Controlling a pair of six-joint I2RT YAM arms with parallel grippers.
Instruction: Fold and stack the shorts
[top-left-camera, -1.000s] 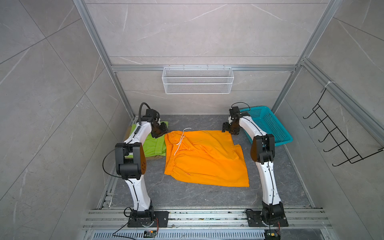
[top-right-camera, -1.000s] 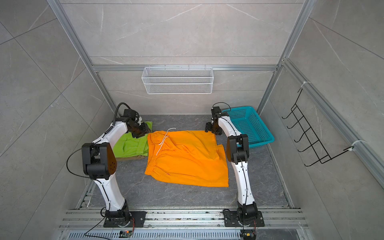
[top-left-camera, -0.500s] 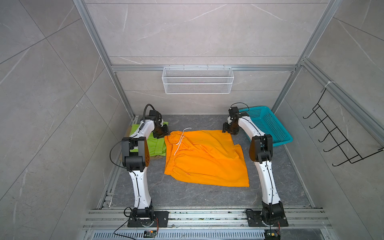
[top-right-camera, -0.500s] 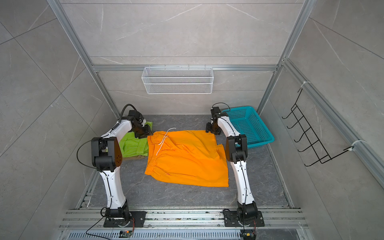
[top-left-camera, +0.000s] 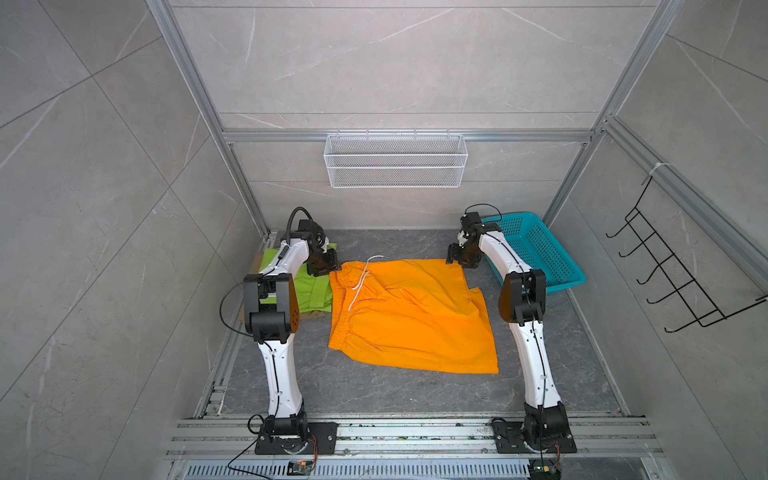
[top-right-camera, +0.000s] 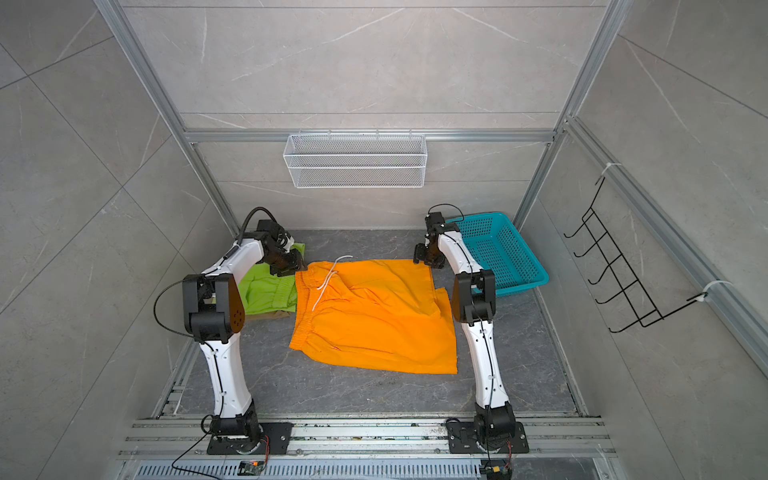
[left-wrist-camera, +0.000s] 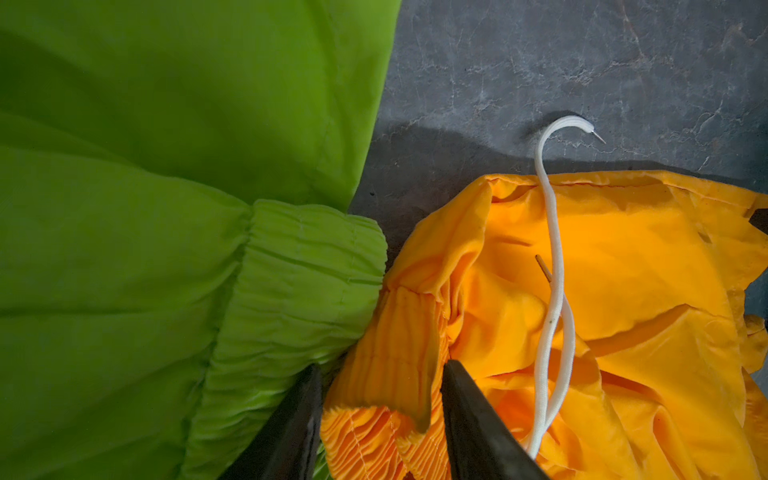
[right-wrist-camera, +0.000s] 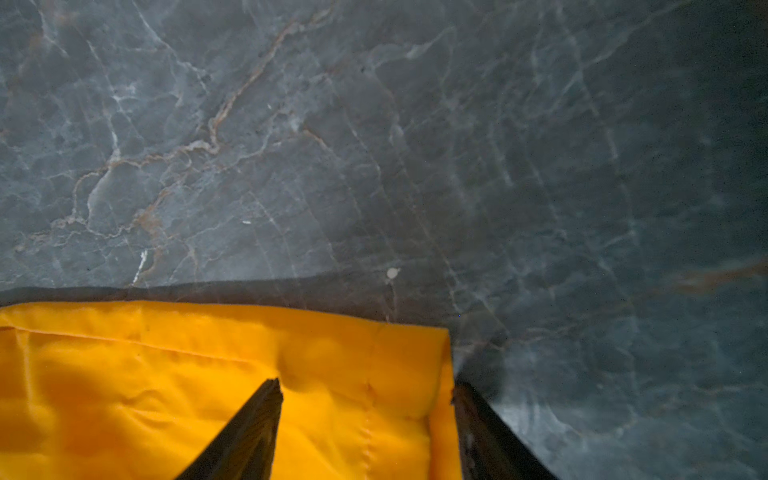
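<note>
Where the orange shorts (top-left-camera: 411, 316) lie spread on the grey surface (top-left-camera: 374, 395), the left gripper (left-wrist-camera: 381, 365) straddles their bunched waistband corner, jaws half apart; cannot tell if it grips. Right gripper (right-wrist-camera: 366, 382) stands wide over the far hem corner, 1 finger pressing the cloth. Green shorts (top-left-camera: 313, 286) lie just beside the waistband, at left.

Bright orange shorts (top-left-camera: 415, 320), white cord (top-left-camera: 360, 285); lime green shorts (top-left-camera: 316, 291) at their nine o'clock; teal holed basket (top-left-camera: 566, 286); grey veined floor (top-left-camera: 374, 390).
</note>
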